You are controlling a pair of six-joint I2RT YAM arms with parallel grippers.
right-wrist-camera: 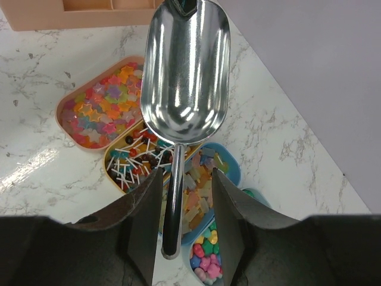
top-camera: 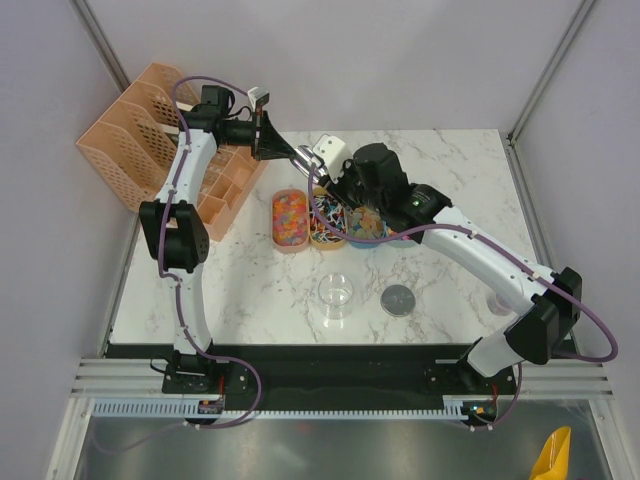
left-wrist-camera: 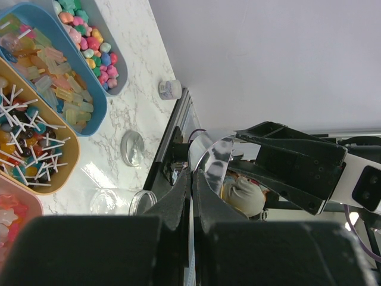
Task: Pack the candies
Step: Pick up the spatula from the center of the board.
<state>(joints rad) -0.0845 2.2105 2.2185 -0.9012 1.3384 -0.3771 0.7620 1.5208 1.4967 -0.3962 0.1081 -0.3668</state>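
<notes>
Above marble table, left hand pinches scoop rim; right hand gapes astride its handle, half-hiding candies.

A polished, mirror-bright metal scoop is noted at upper centre. The table is finished in glossy marble pattern. A smooth plastic pink tray and glossy candies are recorded.

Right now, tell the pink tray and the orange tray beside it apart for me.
The pink tray holds flat star-shaped sweets; the orange tray holds round lollipops on white sticks. From above, the pink tray shows whole; the right arm covers part of the orange tray. Both are oval, full, and lie side by side on the marble table.
</notes>
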